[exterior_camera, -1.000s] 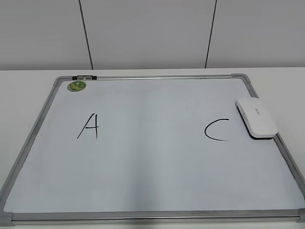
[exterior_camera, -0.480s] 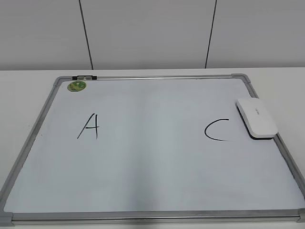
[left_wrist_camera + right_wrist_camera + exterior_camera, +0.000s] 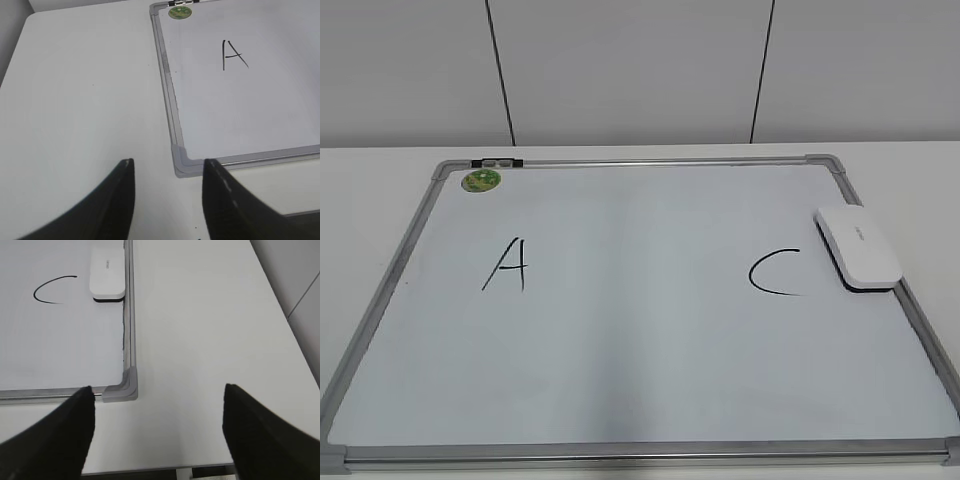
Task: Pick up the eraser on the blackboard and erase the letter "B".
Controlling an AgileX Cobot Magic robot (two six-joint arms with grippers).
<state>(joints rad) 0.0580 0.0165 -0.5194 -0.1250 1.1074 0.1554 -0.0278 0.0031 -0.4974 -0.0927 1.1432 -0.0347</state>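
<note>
Eraser [image 3: 858, 246] lay at the blackboard's [image 3: 640, 452] right edge beside the "C" [image 3: 775, 273]; green magnet [image 3: 481, 180] sat far left; both grippers [image 3: 167, 172] [image 3: 159, 392] stood wide, empty.

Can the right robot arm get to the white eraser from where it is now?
Probably yes. The right gripper is open and holds nothing, and the eraser lies straight ahead on the board by its right rim. Nothing sits between them, only bare board and table.
</note>
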